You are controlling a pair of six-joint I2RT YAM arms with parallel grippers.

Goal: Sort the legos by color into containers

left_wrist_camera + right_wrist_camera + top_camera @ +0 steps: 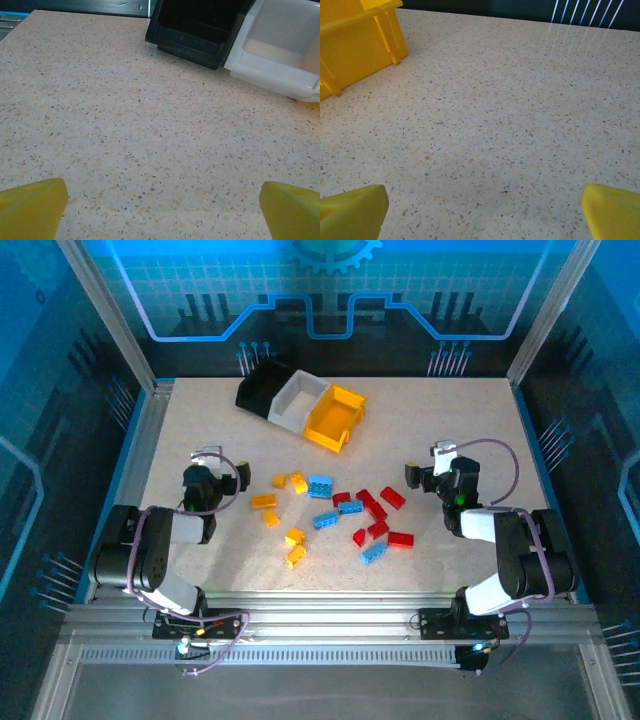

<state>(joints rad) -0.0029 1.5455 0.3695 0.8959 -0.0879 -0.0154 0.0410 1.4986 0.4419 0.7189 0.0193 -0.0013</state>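
Bright even light; soft shadows beside containers (296, 402); sharp.

1. The containers (284, 417) stand joined in a row at the far middle of the table (450, 430), slanting from far left to nearer right.
2. The legos (320, 485) lie scattered on the table in front of that row, well apart from it.
3. The left gripper (215, 472) sits left of the scatter, the right gripper (432, 468) right of it.
4. Both arms rise from the near edge.

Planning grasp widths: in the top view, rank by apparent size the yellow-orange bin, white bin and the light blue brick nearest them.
Largest: yellow-orange bin and white bin, look alike, unranked.
Then the light blue brick, far smaller.
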